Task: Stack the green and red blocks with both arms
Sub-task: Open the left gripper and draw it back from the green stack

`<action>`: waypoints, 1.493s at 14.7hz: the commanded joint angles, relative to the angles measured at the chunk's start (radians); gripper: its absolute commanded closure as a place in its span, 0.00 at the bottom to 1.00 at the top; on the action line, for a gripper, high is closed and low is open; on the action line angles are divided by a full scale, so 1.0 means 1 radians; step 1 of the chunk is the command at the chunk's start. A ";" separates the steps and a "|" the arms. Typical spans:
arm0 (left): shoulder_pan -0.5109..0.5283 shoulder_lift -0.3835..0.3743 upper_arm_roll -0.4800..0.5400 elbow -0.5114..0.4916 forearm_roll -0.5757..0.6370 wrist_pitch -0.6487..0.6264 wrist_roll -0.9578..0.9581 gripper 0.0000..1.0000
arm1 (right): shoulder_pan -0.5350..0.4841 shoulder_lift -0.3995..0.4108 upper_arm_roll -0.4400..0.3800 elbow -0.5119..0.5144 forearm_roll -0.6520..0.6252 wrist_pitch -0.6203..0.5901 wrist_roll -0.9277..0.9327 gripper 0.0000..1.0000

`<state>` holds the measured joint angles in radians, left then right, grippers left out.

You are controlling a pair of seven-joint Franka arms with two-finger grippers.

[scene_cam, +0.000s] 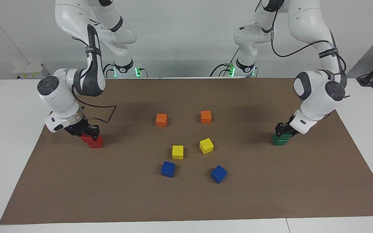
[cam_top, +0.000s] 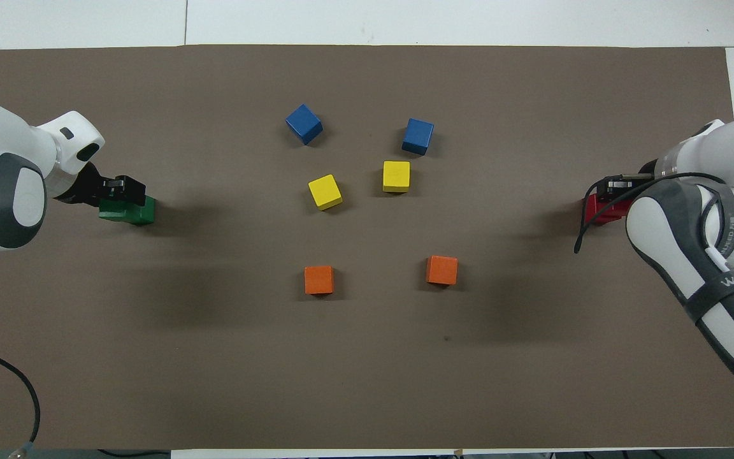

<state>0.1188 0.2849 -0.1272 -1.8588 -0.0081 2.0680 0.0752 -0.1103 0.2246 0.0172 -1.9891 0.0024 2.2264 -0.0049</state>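
Placement step: left gripper (scene_cam: 283,130) sits at the top cube of the green blocks (scene_cam: 281,139), stacked at the left arm's end; I cannot tell its finger spread. Right gripper (scene_cam: 89,132) pinches the upper of the red blocks (scene_cam: 93,141), offset on the lower. Next: align, release, lift straight.

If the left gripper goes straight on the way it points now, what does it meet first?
The left gripper points down at the upper green block, which sits on the lower green block. It would likely press on that upper block first; whether they already touch is unclear.
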 commanded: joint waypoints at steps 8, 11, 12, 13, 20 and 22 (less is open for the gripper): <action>0.002 -0.139 0.009 -0.005 -0.009 -0.087 0.000 0.00 | -0.005 0.001 0.006 -0.014 -0.005 0.035 -0.020 1.00; 0.004 -0.184 0.009 0.038 -0.009 -0.199 0.000 0.00 | -0.006 -0.005 0.006 -0.033 -0.005 0.038 -0.023 1.00; 0.005 -0.188 0.009 0.061 -0.009 -0.232 0.001 0.00 | -0.006 -0.005 0.006 -0.034 -0.005 0.038 -0.026 1.00; 0.005 -0.199 0.009 0.073 -0.009 -0.262 0.000 0.00 | -0.006 -0.005 0.006 -0.034 -0.005 0.038 -0.027 1.00; -0.013 -0.274 0.033 0.076 -0.007 -0.367 -0.002 0.00 | -0.008 -0.007 0.006 -0.036 -0.005 0.036 -0.026 0.91; -0.075 -0.265 0.079 0.134 -0.009 -0.431 -0.002 0.00 | -0.009 -0.007 0.006 -0.036 -0.005 0.038 -0.026 0.89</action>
<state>0.1082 0.0210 -0.1027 -1.7759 -0.0082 1.7078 0.0753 -0.1088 0.2303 0.0171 -2.0011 0.0024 2.2377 -0.0050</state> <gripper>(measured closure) 0.000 0.449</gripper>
